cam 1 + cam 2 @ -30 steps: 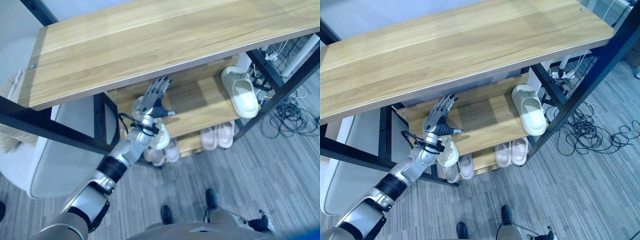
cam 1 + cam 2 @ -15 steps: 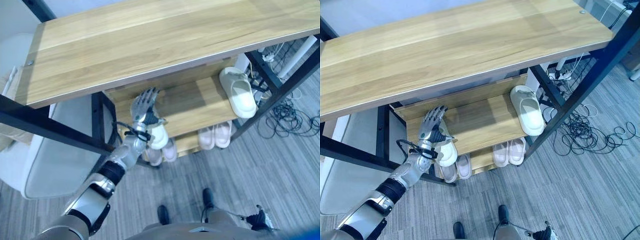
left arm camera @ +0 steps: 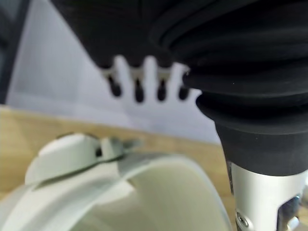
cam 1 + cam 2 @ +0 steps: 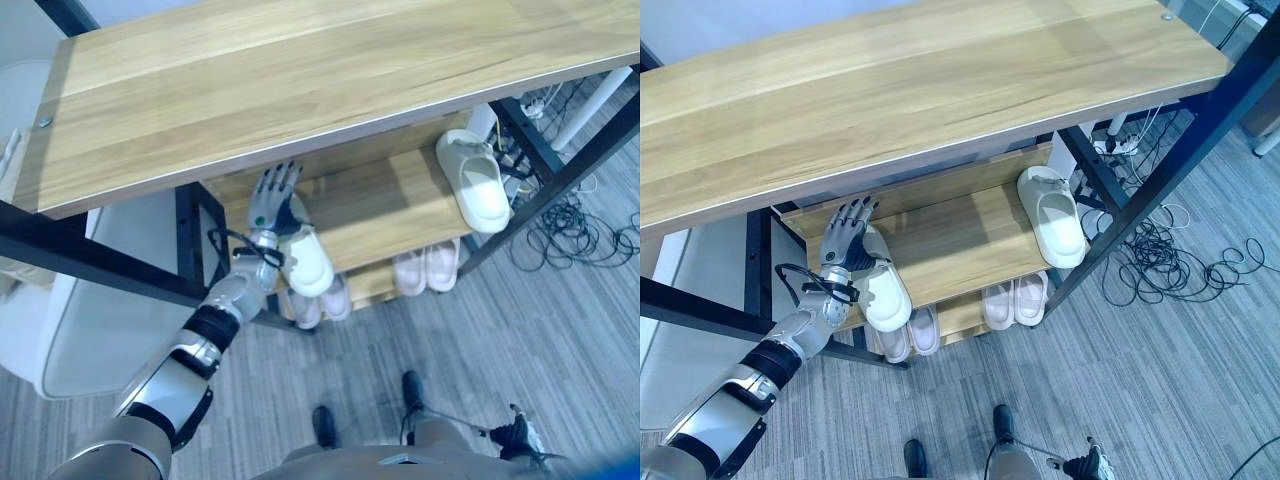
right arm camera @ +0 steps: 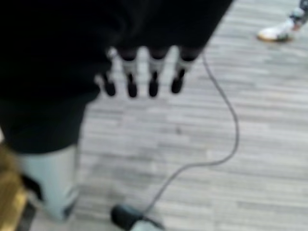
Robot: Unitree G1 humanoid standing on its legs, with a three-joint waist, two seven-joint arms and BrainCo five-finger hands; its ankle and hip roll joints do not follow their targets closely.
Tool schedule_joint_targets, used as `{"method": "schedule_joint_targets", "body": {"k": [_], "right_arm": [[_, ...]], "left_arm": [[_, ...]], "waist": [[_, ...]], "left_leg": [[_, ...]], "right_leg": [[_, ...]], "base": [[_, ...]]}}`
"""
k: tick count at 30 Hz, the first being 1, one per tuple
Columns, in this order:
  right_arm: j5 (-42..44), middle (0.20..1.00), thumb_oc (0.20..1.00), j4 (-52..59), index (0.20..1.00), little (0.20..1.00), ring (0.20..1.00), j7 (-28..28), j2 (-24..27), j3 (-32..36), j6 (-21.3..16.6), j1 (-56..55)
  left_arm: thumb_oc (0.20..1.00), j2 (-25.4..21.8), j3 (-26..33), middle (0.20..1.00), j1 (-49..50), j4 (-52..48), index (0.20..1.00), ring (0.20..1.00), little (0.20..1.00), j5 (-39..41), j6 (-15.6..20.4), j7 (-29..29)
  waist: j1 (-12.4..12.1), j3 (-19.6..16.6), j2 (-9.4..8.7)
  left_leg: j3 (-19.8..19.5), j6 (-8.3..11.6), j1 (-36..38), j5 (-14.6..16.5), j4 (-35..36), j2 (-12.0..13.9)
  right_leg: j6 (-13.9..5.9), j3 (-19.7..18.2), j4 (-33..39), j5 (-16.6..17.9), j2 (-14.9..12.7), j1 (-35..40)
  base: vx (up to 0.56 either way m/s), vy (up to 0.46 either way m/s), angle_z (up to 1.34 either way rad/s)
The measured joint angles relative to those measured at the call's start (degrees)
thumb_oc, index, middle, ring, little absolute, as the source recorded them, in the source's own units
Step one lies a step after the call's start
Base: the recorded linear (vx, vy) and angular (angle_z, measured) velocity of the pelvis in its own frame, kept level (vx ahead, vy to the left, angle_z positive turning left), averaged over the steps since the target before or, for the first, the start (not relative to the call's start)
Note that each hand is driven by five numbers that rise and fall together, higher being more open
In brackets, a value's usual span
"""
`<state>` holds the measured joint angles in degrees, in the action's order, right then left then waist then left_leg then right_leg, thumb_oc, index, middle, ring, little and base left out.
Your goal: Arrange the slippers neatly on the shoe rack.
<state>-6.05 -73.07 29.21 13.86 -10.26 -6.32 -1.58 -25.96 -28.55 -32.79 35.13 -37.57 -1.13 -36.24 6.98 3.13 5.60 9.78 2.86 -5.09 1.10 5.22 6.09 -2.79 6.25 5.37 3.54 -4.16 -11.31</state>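
Setting: office or lab room, indoor. Evidence: grey plank-pattern floor (image 4: 1160, 380); wood-and-black-metal shoe rack (image 4: 940, 90); loose cables (image 4: 1180, 260) and power strip (image 4: 1108, 146) behind it.

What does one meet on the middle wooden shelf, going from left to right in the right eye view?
Left robot hand → cream foam slipper beside it → bare wooden shelf board → second cream foam slipper.

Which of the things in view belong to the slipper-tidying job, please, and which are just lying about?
Belonging to the job:
- white slipper beside the left hand, middle shelf
- second white slipper at that shelf's other end
- shoe rack

Lying about:
- cables on the floor
- two pale pairs of shoes on the bottom shelf
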Motion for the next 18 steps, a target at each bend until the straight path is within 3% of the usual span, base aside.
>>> {"method": "schedule_joint_targets", "body": {"k": [5,12,18], "right_arm": [[0.2,1.000,1.000,0.0,1.000,1.000,1.000,0.1,-0.1,0.4,-0.2,-0.4],[0.2,1.000,1.000,0.1,1.000,1.000,1.000,0.1,-0.5,0.4,-0.3,-0.5],[0.2,1.000,1.000,0.1,1.000,1.000,1.000,0.0,-0.6,0.3,-0.3,-0.4]], "left_arm": [[1.000,-0.2,0.5,1.000,0.2,-0.3,1.000,1.000,1.000,-0.2,-0.8,0.0],[1.000,-0.4,6.2,1.000,5.0,-2.4,1.000,1.000,1.000,0.0,-0.9,-0.4],[1.000,-0.4,6.1,1.000,5.9,-1.8,1.000,1.000,1.000,0.3,-0.9,-0.4]], "waist": [[0.0,-0.3,-0.47],[-0.1,-0.7,-1.24],[-0.2,-0.8,-1.35]], "left_leg": [[0.0,0.00,-0.1,0.0,0.0,0.0],[0.2,-0.05,-0.1,0.0,0.0,0.0],[0.2,-0.15,-0.1,-0.1,0.0,0.0]], "right_leg": [[-0.06,-0.1,0.1,0.1,0.0,-0.2],[-0.07,-0.2,0.3,0.1,0.1,-0.3],[-0.07,-0.3,0.3,0.1,0.1,-0.3]], "base": [[0.00,0.000,0.00],[0.00,0.000,0.00],[0.00,0.000,0.00]]}}
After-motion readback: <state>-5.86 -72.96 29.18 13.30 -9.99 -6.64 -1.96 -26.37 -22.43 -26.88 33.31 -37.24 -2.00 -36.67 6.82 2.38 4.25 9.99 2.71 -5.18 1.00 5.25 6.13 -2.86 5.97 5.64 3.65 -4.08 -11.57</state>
